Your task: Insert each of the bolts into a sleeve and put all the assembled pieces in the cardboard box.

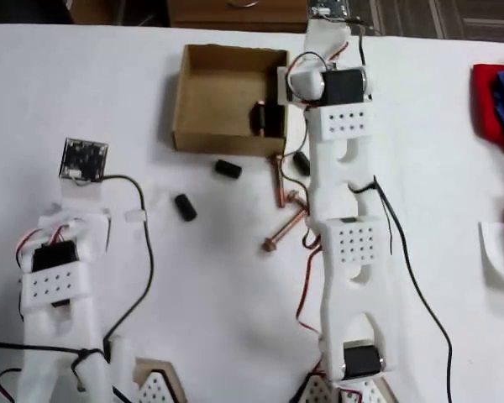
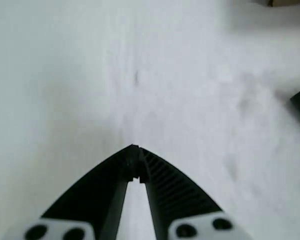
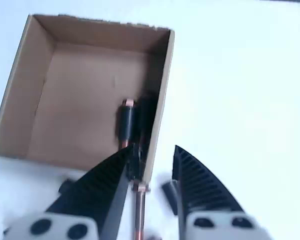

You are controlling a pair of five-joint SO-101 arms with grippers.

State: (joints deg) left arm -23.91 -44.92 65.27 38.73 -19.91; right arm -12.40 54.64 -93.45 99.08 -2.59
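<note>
**Carrier.** White table (image 1: 193,319); all items are carried on it.

**Cardboard box** (image 1: 203,92). Open-topped, set close to the far edge of the table, near its middle. In the right wrist view the box (image 3: 35,100) is seen from above.

**Assembled piece** (image 1: 259,117). One copper bolt seated in a black sleeve, laid on the box floor against the right-hand wall; it is seen again in the right wrist view (image 3: 126,122).

**Loose sleeves, black, three.** The first sleeve (image 1: 228,168) is placed just outside the near wall of the box. The second sleeve (image 1: 185,207) is placed farther toward the near edge, apart from the first. The third sleeve (image 1: 301,162) is found off the near right corner of the box, beside the right arm.

**Loose bolts, copper.** The first bolt (image 1: 279,180) is laid pointing at the box's near right corner. The second bolt (image 1: 287,228) is laid diagonally just nearer the near edge.

**Right gripper** (image 3: 152,150). Held over the near right corner of the box, its jaws parted and nothing held between them.

**Left gripper** (image 2: 136,149). Held over bare table toward the left edge, its tips pressed together with nothing between them.

**Other.** A red cloth (image 1: 494,96) is laid at the right edge.
</note>
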